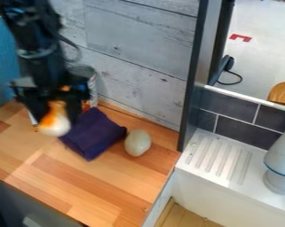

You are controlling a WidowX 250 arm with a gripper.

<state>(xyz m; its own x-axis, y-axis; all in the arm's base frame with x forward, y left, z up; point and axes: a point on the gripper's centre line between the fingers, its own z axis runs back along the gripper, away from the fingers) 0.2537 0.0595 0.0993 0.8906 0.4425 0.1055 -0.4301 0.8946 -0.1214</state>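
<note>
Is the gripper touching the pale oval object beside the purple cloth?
Apart. The camera view shows the purple cloth between the gripper and the pale oval object.

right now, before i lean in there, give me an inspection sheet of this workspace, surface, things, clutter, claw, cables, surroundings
surface: wooden counter, light and darker strips
work things: orange-and-white object in the claw, purple cloth folded on the counter close by
clutter: pale egg-shaped thing beside the cloth, can behind the claw, near the wall
claw: fingers around the orange-and-white object, at the picture's left
cables: loop beside the arm, black cord beyond the dark frame
surroundings: grey plank wall, white ridged ledge, dark tiles
</note>
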